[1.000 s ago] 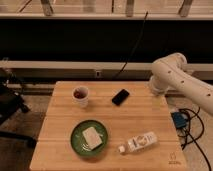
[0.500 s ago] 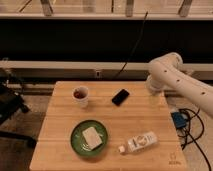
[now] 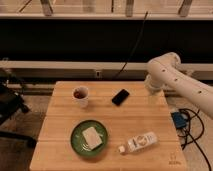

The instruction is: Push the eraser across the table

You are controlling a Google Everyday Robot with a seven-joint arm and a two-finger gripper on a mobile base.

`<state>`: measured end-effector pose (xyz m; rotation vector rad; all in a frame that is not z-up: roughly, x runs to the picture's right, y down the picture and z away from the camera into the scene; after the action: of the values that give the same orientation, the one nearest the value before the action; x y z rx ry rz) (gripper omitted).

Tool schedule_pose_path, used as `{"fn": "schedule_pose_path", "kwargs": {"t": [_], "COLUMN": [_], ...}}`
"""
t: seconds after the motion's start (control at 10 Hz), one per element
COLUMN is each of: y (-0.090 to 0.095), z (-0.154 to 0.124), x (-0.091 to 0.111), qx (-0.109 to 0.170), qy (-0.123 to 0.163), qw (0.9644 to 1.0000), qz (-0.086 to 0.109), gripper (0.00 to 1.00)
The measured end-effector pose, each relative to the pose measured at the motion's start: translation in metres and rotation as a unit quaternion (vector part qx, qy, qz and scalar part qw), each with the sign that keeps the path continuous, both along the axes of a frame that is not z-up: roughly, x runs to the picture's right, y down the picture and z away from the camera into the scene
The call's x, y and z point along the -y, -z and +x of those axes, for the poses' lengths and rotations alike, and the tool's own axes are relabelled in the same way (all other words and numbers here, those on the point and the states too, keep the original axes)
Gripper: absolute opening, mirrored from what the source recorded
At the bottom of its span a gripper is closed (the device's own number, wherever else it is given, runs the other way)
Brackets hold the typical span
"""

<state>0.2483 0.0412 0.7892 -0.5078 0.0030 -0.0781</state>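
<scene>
Camera view, single-arm robot at a square table. The gripper (image 3: 152, 88) hangs at the end of the white arm (image 3: 176, 80), well above the far right part of the table (image 3: 150, 117); whether it is spread or closed cannot be told. The arm enters from the right edge, bends at a rounded joint and turns downward toward the table top.

The eraser (image 3: 120, 97), a flat black block, lies on the far half of the table, set at a slant, left of the gripper and apart from it. A paper cup (image 3: 80, 96) with dark contents stands upright further left, near the eraser but not touching it.

On the near half, a green plate (image 3: 75, 136) carries a beige square block (image 3: 92, 136). To its right a white plastic bottle (image 3: 139, 142) lies on its side, cap pointing left.

On the floor right of the table sits a blue object (image 3: 178, 120) with dark cables around it. A black cable (image 3: 134, 42) runs down the dark wall behind.
</scene>
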Motion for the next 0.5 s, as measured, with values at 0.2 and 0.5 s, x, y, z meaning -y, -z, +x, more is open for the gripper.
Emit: {"fn": "schedule_pose_path", "kwargs": {"t": [0.2, 0.5], "y": [-0.0030, -0.0100], "z": [0.0005, -0.0003], "x": [0.0006, 0.0015], "qx": [0.000, 0.001], "qy": [0.001, 0.002], "qw": [1.0000, 1.0000], "qz": [0.001, 0.000], "gripper": [0.80, 0.80]}}
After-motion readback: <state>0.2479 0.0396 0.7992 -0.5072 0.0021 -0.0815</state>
